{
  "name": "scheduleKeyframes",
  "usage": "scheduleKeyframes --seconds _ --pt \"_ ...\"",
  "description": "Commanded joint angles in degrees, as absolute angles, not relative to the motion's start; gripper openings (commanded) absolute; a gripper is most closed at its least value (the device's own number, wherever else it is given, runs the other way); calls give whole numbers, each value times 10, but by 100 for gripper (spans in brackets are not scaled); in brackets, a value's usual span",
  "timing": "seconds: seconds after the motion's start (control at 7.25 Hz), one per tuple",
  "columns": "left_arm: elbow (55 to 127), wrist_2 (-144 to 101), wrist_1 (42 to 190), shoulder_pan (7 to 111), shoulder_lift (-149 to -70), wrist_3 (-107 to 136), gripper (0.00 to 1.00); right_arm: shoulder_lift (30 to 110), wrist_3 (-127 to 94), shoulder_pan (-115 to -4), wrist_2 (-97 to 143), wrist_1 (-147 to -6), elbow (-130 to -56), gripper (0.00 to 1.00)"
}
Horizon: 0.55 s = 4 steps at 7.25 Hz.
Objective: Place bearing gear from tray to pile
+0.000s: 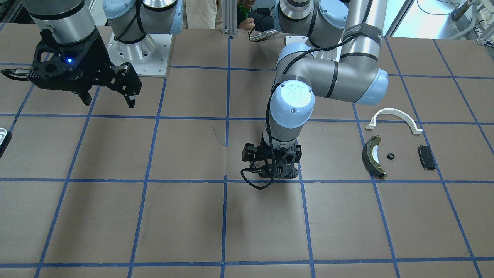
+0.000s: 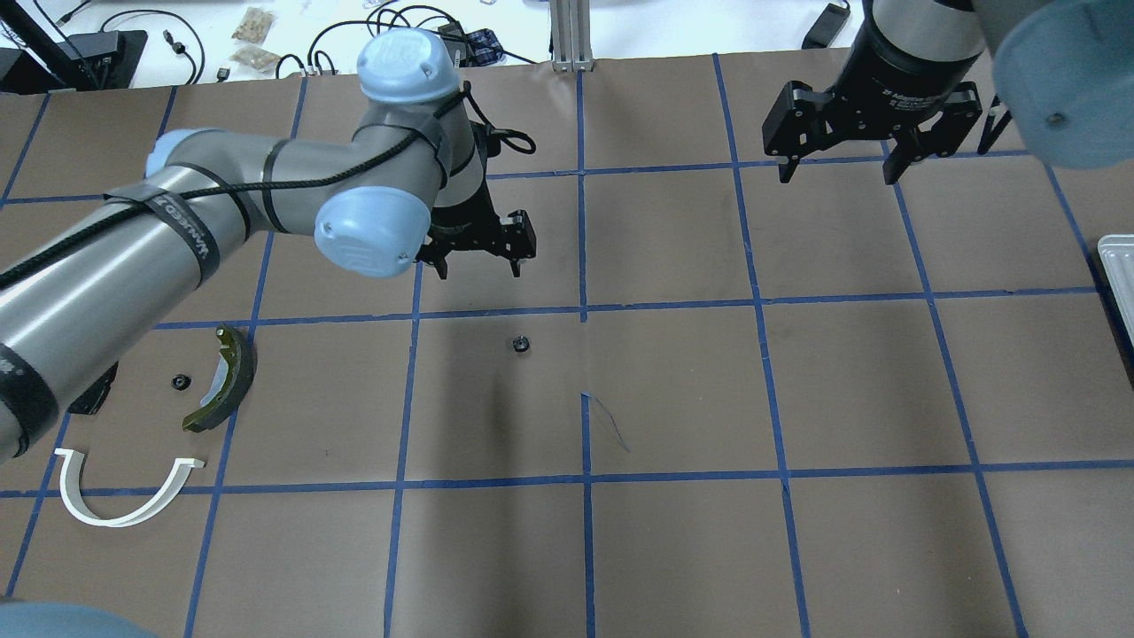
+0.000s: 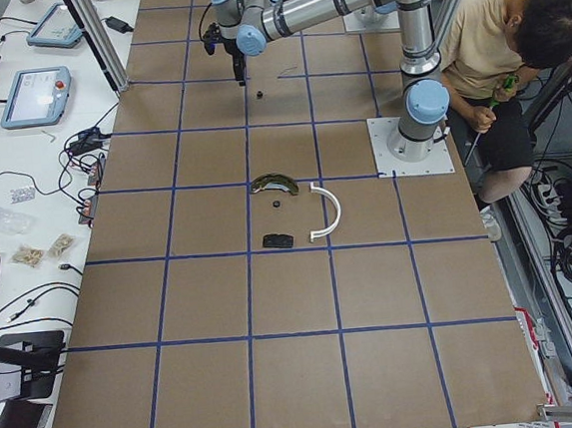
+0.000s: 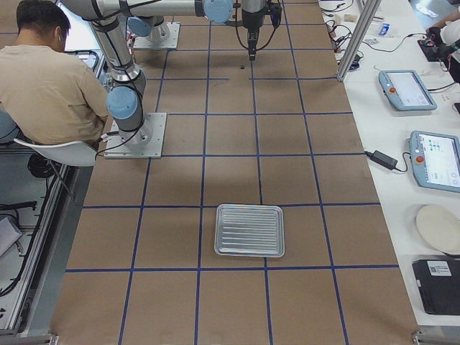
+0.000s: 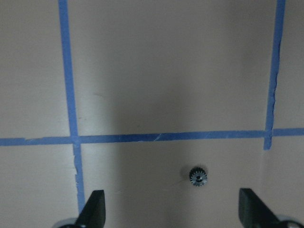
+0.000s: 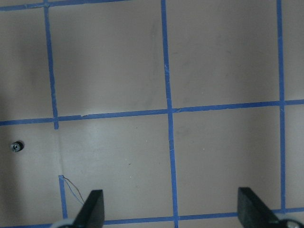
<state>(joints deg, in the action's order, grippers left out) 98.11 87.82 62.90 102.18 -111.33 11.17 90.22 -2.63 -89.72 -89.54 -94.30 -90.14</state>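
A small black bearing gear (image 2: 521, 344) lies alone on the brown table near the middle, outside the tray. My left gripper (image 2: 480, 268) is open and empty, hovering just beyond the gear. In the left wrist view the gear (image 5: 197, 176) sits between the open fingers, right of centre. The pile is at the left: a white arc bracket (image 2: 133, 518), a dark brake shoe (image 2: 226, 381), a black pad (image 1: 426, 157) and another small black gear (image 2: 181, 382). My right gripper (image 2: 837, 173) is open and empty, held high at the far right.
The metal tray (image 4: 249, 230) lies far off on my right side, with nothing showing in it; only its edge shows in the overhead view (image 2: 1118, 266). Blue tape lines grid the table. A seated person is behind the robot bases.
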Motion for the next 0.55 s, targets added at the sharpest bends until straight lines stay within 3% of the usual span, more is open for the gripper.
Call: scheduleKeyframes --seconds 0.0,0.28,0.41 --pt "1029 858 564 1041 -1134 134 100 905 1 -897 -896 -943 -918 100" --pt "1037 862 548 1052 -1155 137 100 902 11 -900 -888 -943 -923 100" --pt "1038 863 548 1052 -1163 137 95 908 23 -900 -888 -943 -928 100"
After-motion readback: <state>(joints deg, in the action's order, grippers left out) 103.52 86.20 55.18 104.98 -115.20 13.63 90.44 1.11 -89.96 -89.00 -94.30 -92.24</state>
